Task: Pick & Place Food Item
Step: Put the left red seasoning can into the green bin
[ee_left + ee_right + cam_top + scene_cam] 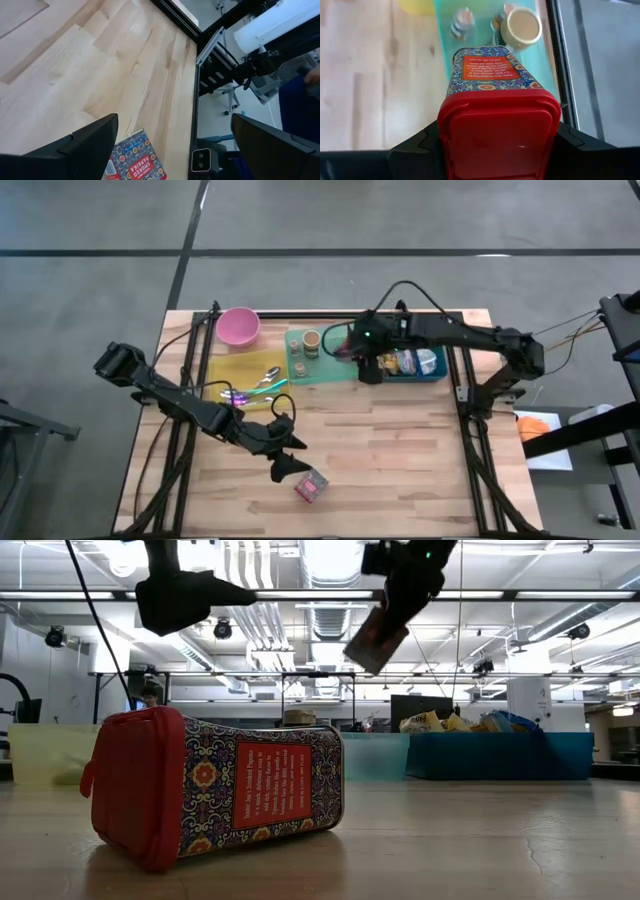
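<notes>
Right gripper clamps a red-lidded tin (left gripper open, idle); smooth lid could slip out mid-carry.

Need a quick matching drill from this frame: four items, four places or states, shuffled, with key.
Items:
1. pink bowl
2. tin on table
3. second tin
4. left gripper

States:
A. held by right gripper, above the trays
B. lying on its side on bare wood
C. jaws open, holding nothing, beside the lying tin
D. far edge of table, by the yellow tray

Pairs: 1-D, 2-B, 3-A, 4-C
</notes>
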Robot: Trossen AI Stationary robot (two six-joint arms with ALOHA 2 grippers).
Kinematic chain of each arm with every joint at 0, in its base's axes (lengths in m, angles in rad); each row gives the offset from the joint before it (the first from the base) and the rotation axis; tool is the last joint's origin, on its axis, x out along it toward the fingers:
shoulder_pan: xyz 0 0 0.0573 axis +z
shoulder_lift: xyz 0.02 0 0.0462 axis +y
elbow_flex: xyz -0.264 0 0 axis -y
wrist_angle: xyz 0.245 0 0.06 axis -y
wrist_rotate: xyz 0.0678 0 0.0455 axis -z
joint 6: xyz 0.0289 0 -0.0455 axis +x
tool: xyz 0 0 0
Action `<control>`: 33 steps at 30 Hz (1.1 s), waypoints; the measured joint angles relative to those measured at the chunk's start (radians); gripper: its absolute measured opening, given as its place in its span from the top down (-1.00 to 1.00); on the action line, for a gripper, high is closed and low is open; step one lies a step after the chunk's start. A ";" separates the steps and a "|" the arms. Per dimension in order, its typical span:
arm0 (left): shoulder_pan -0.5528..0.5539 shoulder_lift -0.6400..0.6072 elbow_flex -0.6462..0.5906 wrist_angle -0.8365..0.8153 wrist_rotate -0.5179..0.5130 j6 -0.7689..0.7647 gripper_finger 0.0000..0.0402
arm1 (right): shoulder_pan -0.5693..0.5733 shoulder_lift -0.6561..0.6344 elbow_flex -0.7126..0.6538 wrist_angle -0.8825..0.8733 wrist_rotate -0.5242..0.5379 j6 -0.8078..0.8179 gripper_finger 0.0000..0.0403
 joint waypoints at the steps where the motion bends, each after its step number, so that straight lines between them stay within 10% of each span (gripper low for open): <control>1: 0.000 0.000 0.000 -0.006 0.000 0.000 -0.95 | -0.006 0.013 0.000 0.001 0.000 -0.012 -0.02; 33: 0.000 0.000 -0.002 -0.015 0.000 0.000 -0.95 | -0.128 0.635 0.517 -0.499 -0.054 -0.160 -0.02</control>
